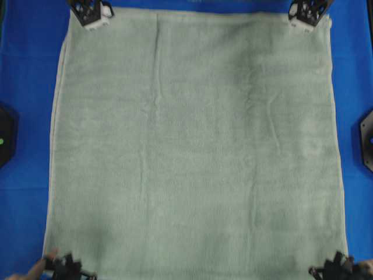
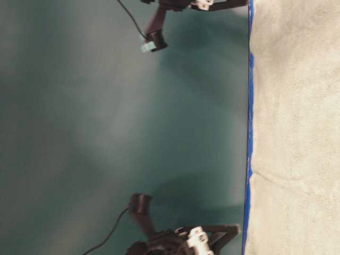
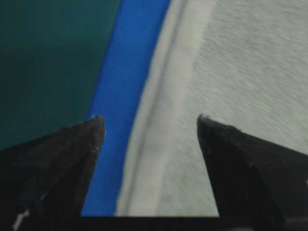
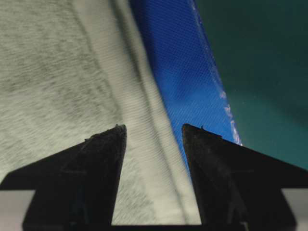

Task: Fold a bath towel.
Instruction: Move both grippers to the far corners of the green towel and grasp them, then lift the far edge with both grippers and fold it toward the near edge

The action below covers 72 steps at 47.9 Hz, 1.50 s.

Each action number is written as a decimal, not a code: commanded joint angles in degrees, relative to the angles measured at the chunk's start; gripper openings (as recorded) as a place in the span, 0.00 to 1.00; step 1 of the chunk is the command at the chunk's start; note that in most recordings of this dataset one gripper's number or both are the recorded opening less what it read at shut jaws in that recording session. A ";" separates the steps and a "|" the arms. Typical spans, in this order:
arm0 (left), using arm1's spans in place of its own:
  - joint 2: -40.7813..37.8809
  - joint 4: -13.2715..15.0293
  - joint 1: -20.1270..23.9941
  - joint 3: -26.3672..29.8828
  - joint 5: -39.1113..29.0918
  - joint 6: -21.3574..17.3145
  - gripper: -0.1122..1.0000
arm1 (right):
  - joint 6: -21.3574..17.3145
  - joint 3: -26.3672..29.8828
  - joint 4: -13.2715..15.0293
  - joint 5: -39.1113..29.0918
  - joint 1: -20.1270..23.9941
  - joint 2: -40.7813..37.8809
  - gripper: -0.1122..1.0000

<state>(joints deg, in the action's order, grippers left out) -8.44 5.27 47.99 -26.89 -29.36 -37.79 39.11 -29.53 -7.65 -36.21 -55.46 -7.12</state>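
Left gripper [image 3: 150,126] and right gripper [image 4: 154,132] hang agape over the bath towel [image 1: 192,146], spread flat on the blue table [image 1: 26,175]; each straddles a hem, so closing early risks pinching only the edging, or missing

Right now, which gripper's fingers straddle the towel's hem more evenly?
The right gripper: the towel hem runs between its fingers. The left gripper also straddles blue cloth.
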 commanded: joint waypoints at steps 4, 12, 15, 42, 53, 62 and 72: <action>-2.99 3.16 1.23 4.57 -1.32 -3.16 0.76 | 2.02 1.41 -2.20 -0.35 -0.79 -1.49 0.59; -6.42 9.93 1.41 5.19 -3.69 -9.40 0.75 | 2.90 1.41 -2.99 -0.53 -0.88 -3.16 0.59; -7.73 12.30 1.49 5.19 -4.22 -11.78 0.74 | 2.90 1.32 -2.90 -0.44 -0.88 -3.69 0.59; -9.14 15.29 2.46 4.04 -6.24 -16.96 0.24 | 2.99 -0.44 -4.39 -3.25 0.18 -4.31 0.16; -7.29 15.29 1.32 3.08 -6.15 -16.52 0.14 | 2.55 -0.53 -4.66 -3.25 0.62 -0.53 0.16; -3.25 15.12 1.32 4.31 -7.29 -16.35 0.14 | 1.93 -0.35 -4.75 -4.92 1.05 6.94 0.16; 1.67 15.03 1.32 5.54 -11.07 -16.00 0.14 | 1.23 -1.58 -4.75 -6.50 1.49 13.62 0.16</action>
<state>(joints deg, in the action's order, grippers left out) -9.76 20.21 49.39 -22.59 -39.73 -53.96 40.69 -31.03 -12.13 -42.54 -54.05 3.69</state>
